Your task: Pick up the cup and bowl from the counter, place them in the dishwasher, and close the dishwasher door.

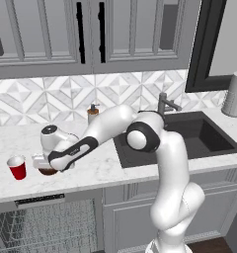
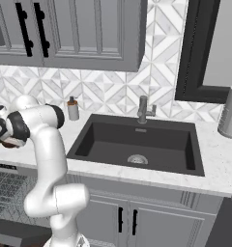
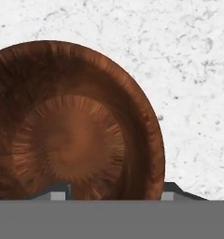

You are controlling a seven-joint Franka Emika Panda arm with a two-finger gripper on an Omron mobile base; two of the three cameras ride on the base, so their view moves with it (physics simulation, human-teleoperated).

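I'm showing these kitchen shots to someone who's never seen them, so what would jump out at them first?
Probably the white arm bent low over the counter, its gripper down at the dark brown bowl, one fingertip inside the rim and one outside. Next, the red cup stands upright on the counter, apart from the bowl on the side away from the black sink. Below the counter edge, the dishwasher shows its grey wire rack.

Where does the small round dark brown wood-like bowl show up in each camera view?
Left base view: the small round dark brown wood-like bowl sits on the counter at lower left, under the gripper, right of the red cup.
Right base view: a brown sliver at the far left edge, behind the arm.
Hand view: it fills the left.
Shared landmark: the white marble-look counter.
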